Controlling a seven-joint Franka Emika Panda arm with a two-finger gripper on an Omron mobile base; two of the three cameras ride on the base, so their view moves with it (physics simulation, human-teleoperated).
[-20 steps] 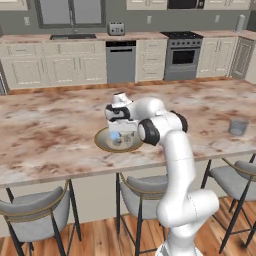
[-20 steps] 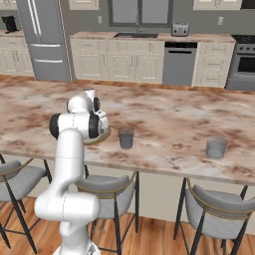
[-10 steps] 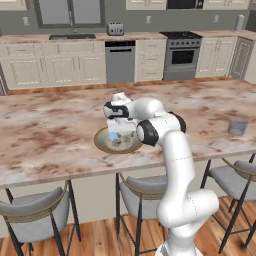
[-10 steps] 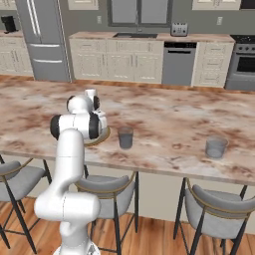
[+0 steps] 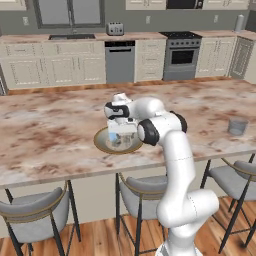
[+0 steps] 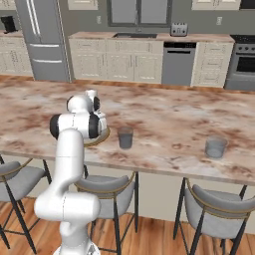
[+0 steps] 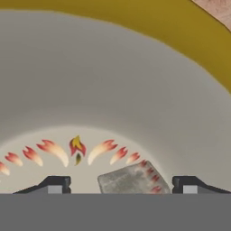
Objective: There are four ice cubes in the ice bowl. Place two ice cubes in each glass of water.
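The ice bowl [image 5: 101,145] sits on the island counter, its golden rim [image 7: 135,22] and grey inside with a flame pattern close up in the hand view. My gripper [image 5: 120,142] reaches down into the bowl, open. One pale ice cube [image 7: 133,179] lies on the bowl floor between my fingertips [image 7: 56,184], nearer the right one, and neither tip touches it. A glass of water [image 6: 125,137] stands just right of the bowl, and a second glass [image 6: 216,147] stands farther right, the one near the counter's right end [image 5: 237,126] in the left base view.
The marble island counter [image 5: 45,135] stretches left and behind the bowl. Grey stools [image 6: 219,209] line the near edge. Cabinets, a dishwasher and a stove stand along the far wall.
The hand has sunk lower into the bowl, and its jaws have spread slightly. Bowl and glasses stay where they were.
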